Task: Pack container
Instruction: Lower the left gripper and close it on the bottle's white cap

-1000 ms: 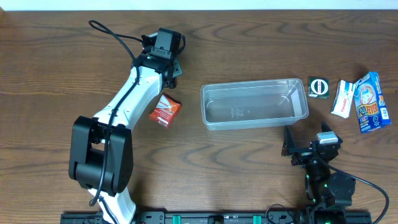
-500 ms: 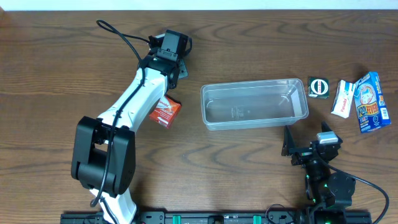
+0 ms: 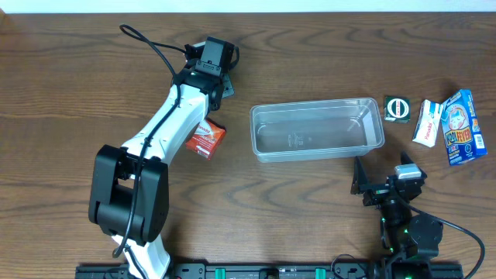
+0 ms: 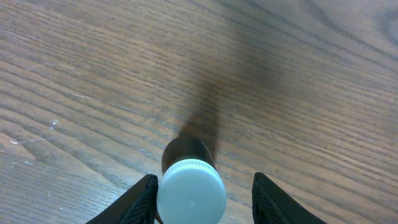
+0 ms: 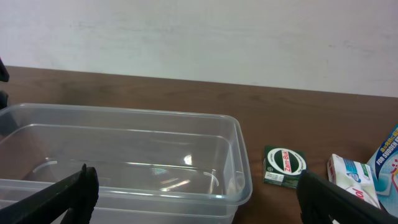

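left gripper (image 4: 205, 194) astride white-capped bottle (image 4: 190, 191)

Overhead looks straight down from well above, taking in the whole wooden surface (image 3: 310, 201) and both arms. The left wrist view sits very close, aimed steeply down at bare wood grain, with the left fingers (image 4: 142, 199) poking in at the bottom edge either side of a white-capped bottle (image 4: 190, 193). The right wrist view rides low, facing level across the surface toward a pale wall (image 5: 199, 37), the right fingers (image 5: 68, 193) at its lower corners. It shares with overhead the container (image 5: 124, 155), the green packet (image 5: 284, 167) and the white packet (image 5: 348, 177) beside it.
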`<act>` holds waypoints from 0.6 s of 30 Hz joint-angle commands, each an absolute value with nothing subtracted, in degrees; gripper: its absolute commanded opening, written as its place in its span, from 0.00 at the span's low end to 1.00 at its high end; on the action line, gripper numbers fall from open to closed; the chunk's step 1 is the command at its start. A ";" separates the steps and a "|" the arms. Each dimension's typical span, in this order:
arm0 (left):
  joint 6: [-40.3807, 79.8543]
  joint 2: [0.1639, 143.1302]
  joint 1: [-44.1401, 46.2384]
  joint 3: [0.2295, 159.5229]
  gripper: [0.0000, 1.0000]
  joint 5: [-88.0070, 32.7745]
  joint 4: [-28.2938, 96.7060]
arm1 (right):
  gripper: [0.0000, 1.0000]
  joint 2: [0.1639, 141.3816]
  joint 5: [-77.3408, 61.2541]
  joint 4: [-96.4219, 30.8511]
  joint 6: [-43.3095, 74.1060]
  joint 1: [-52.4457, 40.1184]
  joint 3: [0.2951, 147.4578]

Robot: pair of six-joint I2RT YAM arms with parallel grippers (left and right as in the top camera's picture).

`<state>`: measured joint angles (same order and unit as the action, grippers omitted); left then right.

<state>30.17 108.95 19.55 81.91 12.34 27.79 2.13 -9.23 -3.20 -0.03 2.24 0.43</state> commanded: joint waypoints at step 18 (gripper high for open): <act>30.22 108.99 18.94 81.80 0.61 14.68 28.21 | 0.99 2.00 -9.45 -3.44 -0.05 3.03 0.32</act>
